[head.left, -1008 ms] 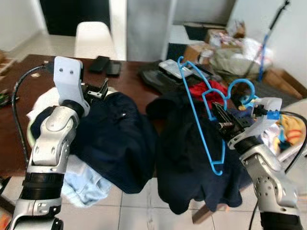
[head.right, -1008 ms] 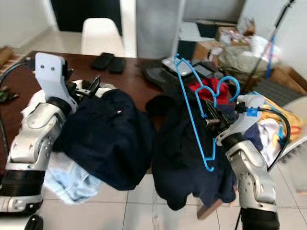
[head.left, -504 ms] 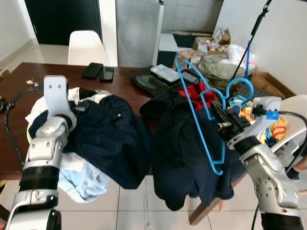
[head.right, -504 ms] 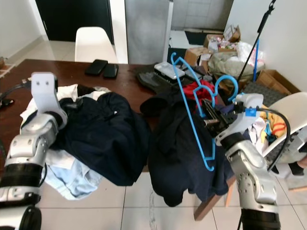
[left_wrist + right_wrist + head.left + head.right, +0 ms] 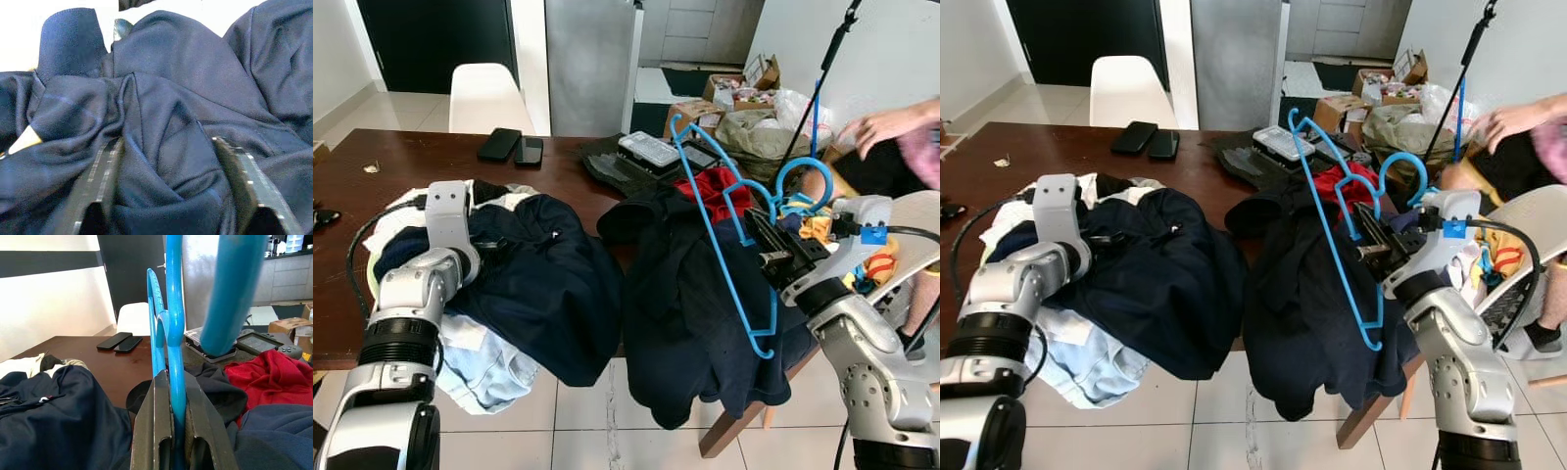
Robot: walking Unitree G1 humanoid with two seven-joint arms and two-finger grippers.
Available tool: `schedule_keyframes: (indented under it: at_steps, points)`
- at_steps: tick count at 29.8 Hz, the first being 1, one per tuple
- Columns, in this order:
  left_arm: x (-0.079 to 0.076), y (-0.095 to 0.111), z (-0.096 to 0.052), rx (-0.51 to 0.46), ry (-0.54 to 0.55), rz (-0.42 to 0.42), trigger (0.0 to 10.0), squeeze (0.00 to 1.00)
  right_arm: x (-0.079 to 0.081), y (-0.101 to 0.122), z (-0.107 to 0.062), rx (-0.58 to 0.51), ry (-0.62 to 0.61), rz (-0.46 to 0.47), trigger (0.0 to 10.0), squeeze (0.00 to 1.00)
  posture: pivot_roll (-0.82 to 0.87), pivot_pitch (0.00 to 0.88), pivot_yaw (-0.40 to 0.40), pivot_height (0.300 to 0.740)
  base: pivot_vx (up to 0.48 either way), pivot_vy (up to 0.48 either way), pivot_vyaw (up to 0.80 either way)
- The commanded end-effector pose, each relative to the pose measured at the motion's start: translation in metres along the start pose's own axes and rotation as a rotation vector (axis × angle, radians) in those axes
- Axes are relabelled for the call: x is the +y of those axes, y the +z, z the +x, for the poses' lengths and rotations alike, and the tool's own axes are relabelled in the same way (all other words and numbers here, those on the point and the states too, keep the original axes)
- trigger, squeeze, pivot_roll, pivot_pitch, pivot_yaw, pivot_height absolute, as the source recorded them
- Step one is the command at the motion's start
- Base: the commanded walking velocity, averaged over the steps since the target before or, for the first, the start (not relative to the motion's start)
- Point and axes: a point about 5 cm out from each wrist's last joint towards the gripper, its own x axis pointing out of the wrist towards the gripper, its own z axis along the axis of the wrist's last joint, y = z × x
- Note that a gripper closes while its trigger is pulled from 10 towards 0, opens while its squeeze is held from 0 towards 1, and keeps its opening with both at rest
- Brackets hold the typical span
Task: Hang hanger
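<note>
The right gripper [image 5: 173, 431] is clenched on the blue hanger [image 5: 729, 250], and the right wrist view shows what the eye views cannot: the two black fingers [image 5: 156, 421] pinch a thin blue bar tight between them, with the hook curving up close to the lens. From the head, the hanger stands tilted above a dark garment [image 5: 690, 313] that drapes over the near edge of the bench [image 5: 401, 162], its hook [image 5: 803, 181] just beside the gripper and its long side slanting down toward the floor. A red cloth [image 5: 715, 186] lies just behind the hanger. The left gripper [image 5: 166, 196] rests on a navy garment [image 5: 543, 284] heaped on the bench; the left wrist view shows its fingers [image 5: 100, 171] spread apart with bunched navy fabric lying between them, a detail hidden behind the arm in the eye views. White and pale blue clothes [image 5: 480, 357] lie beneath that heap. Farther back on the bench sit two phones [image 5: 514, 147] side by side, and a white chair [image 5: 484, 98] stands behind it. At the right edge, a person's hand [image 5: 891, 122] reaches in above a pile of colourful things.
</note>
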Motion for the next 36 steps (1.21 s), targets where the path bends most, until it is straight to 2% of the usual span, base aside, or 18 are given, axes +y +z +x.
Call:
schedule_keyframes:
  at_steps: [1, 8, 11, 13, 14, 16, 18, 22, 24, 25, 28, 29, 30, 31, 32, 34, 35, 36]
  points:
    - [-0.008, -0.024, 0.005, 0.109, -0.049, -0.048, 0.0, 0.00, -0.001, 0.001, -0.003, 0.011, -0.001, -0.007, 10.0, 0.00, 0.03, 0.091, -0.066, 0.740, 0.000, 0.000, 0.00]
    - [-0.007, -0.026, 0.005, 0.121, -0.049, -0.064, 0.0, 0.00, -0.001, 0.002, -0.004, 0.013, -0.002, -0.009, 10.0, 0.00, 0.03, 0.089, -0.067, 0.740, 0.000, 0.000, 0.00]
    - [-0.002, -0.009, 0.004, 0.027, -0.010, -0.075, 0.0, 0.00, -0.001, 0.002, -0.004, 0.014, -0.004, -0.008, 10.0, 0.00, 0.03, 0.087, -0.066, 0.740, 0.000, 0.000, 0.00]
    - [-0.002, -0.009, 0.004, 0.027, -0.010, -0.075, 0.0, 0.00, -0.001, 0.002, -0.004, 0.014, -0.004, -0.008, 10.0, 0.00, 0.03, 0.087, -0.066, 0.740, 0.000, 0.000, 0.00]
    - [0.006, 0.020, -0.002, -0.122, 0.053, -0.040, 0.0, 0.00, -0.001, 0.002, -0.004, 0.015, -0.005, -0.007, 10.0, 0.00, 0.03, 0.089, -0.066, 0.740, 0.000, 0.000, 0.00]
    - [0.006, 0.020, -0.002, -0.122, 0.053, -0.040, 0.0, 0.00, -0.001, 0.002, -0.004, 0.015, -0.005, -0.007, 10.0, 0.00, 0.03, 0.089, -0.066, 0.740, 0.000, 0.000, 0.00]
    - [0.018, 0.065, -0.017, -0.335, 0.145, -0.017, 0.0, 0.00, -0.001, 0.002, -0.004, 0.015, -0.010, -0.008, 10.0, 0.00, 0.03, 0.089, -0.063, 0.740, 0.000, 0.000, 0.00]
    - [0.022, 0.081, -0.023, -0.401, 0.170, -0.020, 0.0, 0.00, -0.001, 0.002, -0.003, 0.014, -0.012, -0.007, 10.0, 0.00, 0.03, 0.088, -0.061, 0.740, 0.000, 0.000, 0.00]
    - [0.034, 0.111, -0.040, -0.543, 0.219, -0.046, 0.0, 0.00, -0.001, 0.002, -0.003, 0.012, -0.014, -0.007, 10.0, 0.00, 0.03, 0.088, -0.061, 0.740, 0.000, 0.000, 0.00]
    - [0.034, 0.111, -0.040, -0.543, 0.219, -0.046, 0.0, 0.00, -0.001, 0.002, -0.003, 0.012, -0.014, -0.007, 10.0, 0.00, 0.03, 0.088, -0.061, 0.740, 0.000, 0.000, 0.00]
    - [0.050, 0.156, -0.072, -0.779, 0.270, -0.077, 0.0, 0.00, -0.001, 0.002, -0.002, 0.011, -0.015, -0.007, 10.0, 0.00, 0.03, 0.089, -0.061, 0.740, 0.000, 0.000, 0.00]
    - [0.050, 0.156, -0.072, -0.779, 0.270, -0.077, 0.0, 0.00, -0.001, 0.002, -0.002, 0.011, -0.015, -0.007, 10.0, 0.00, 0.03, 0.089, -0.061, 0.740, 0.000, 0.000, 0.00]
    - [0.055, 0.187, -0.103, -0.953, 0.305, -0.031, 0.0, 0.00, -0.002, 0.002, -0.002, 0.010, -0.017, -0.006, 10.0, 0.00, 0.04, 0.087, -0.062, 0.740, 0.000, 0.000, 0.00]
    - [0.055, 0.187, -0.103, -0.953, 0.305, -0.031, 0.0, 0.00, -0.002, 0.002, -0.002, 0.010, -0.017, -0.006, 10.0, 0.00, 0.04, 0.087, -0.062, 0.740, 0.000, 0.000, 0.00]
    - [0.055, 0.199, -0.118, -1.025, 0.334, 0.012, 0.0, 0.00, -0.002, 0.002, -0.002, 0.009, -0.019, -0.006, 10.0, 0.00, 0.04, 0.086, -0.063, 0.740, 0.000, 0.000, 0.00]
    - [0.055, 0.199, -0.118, -1.025, 0.334, 0.012, 0.0, 0.00, -0.002, 0.002, -0.002, 0.009, -0.019, -0.006, 10.0, 0.00, 0.04, 0.086, -0.063, 0.740, 0.000, 0.000, 0.00]
    - [0.055, 0.211, -0.134, -1.101, 0.366, 0.057, 0.0, 0.00, -0.002, 0.002, -0.002, 0.008, -0.020, -0.004, 10.0, 0.00, 0.04, 0.086, -0.063, 0.740, 0.000, 0.000, 0.00]
    - [0.055, 0.211, -0.134, -1.101, 0.366, 0.057, 0.0, 0.00, -0.002, 0.002, -0.002, 0.008, -0.020, -0.004, 10.0, 0.00, 0.04, 0.086, -0.063, 0.740, 0.000, 0.000, 0.00]
